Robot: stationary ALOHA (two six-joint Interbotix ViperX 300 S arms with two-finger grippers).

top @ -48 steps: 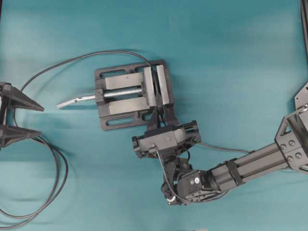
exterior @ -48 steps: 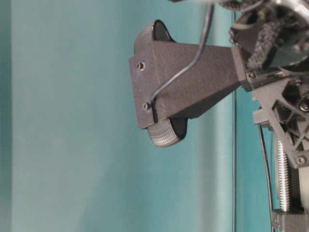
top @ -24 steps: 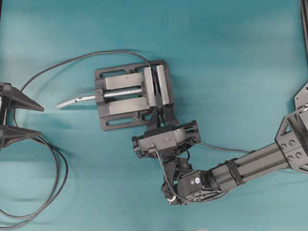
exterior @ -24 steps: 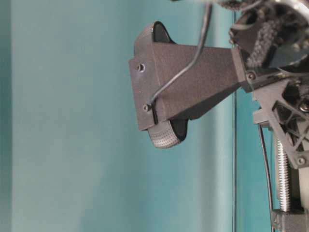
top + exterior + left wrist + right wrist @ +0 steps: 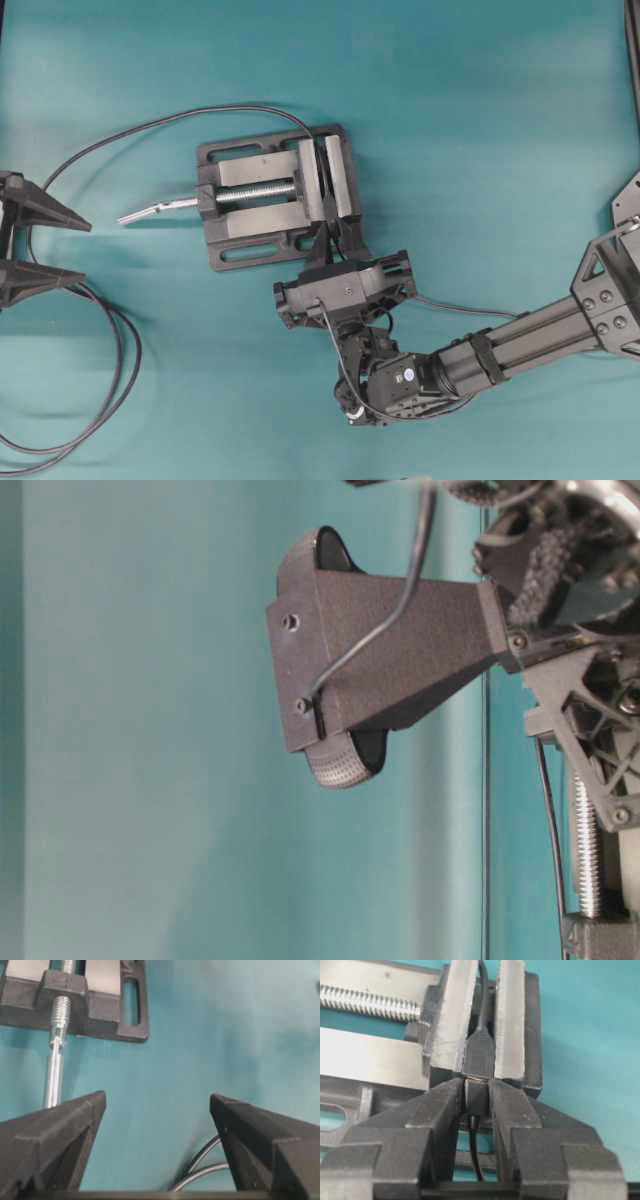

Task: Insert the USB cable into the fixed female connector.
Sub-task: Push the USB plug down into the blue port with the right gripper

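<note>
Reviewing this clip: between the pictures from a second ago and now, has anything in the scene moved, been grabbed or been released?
Nothing visibly changed. The right claw stays shut on the small black rectangular plug of the thin USB cable, pressed against the tiny dark female connector clamped in the dark grey metal vise. The left claw stays open at the left edge.

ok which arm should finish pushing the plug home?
Right. The right gripper is shut on the USB cable plug, lined up at the fixed female connector clamped in the vise. The left gripper is open, empty, off to the side.
</note>
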